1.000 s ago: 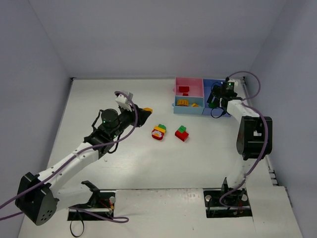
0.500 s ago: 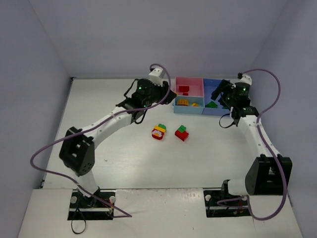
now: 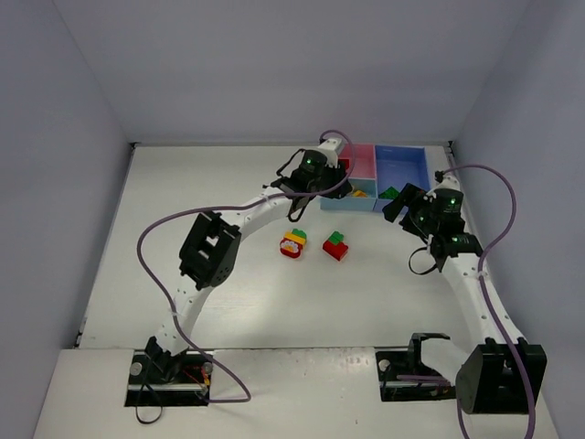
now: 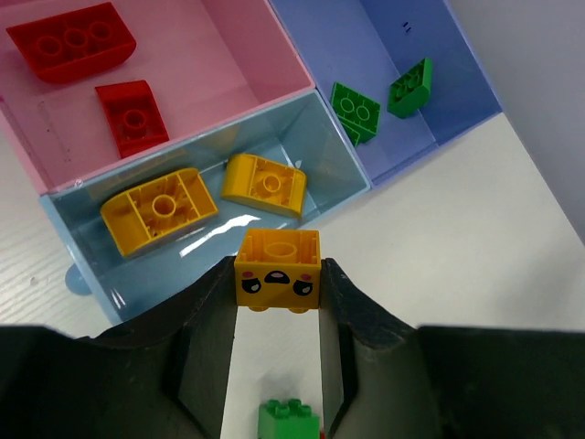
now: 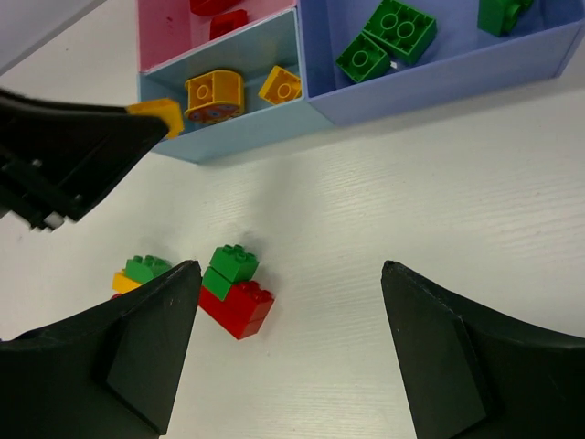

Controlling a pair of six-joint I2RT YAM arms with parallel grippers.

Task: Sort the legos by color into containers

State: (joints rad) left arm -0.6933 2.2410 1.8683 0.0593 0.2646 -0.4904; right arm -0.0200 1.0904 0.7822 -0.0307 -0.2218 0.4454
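**Item in hand.** The yellow face brick (image 4: 278, 267) is sitting between the fingers (image 4: 206, 306) of the left gripper (image 4: 278, 285), which is clamping it across two opposite flat sides. It is hanging at the near wall of the light blue tray (image 4: 315, 137), not yet over the tray floor.

**Handling, as judged.** The brick is presenting as light, rigid moulded plastic with smooth, somewhat slippery walls. A grip on the flat sides is suiting it, and it is not looking fragile.

**Appearance.** Its hollow side is facing the wrist camera and a printed cartoon face is showing on one wall.

**Surroundings.** Two yellow bricks (image 4: 158, 208) are lying in the light blue tray. Two red bricks (image 4: 71, 38) are lying in the pink tray (image 4: 210, 55), and three green bricks (image 4: 355, 108) in the medium blue tray (image 4: 366, 37).

**Other arm.** The right gripper (image 5: 288, 274) is hanging with its jaws spread wide and holding nothing, above the table near a red-and-green clump (image 5: 233, 288). A second mixed clump (image 3: 293, 243) is lying just beside it, unsorted.
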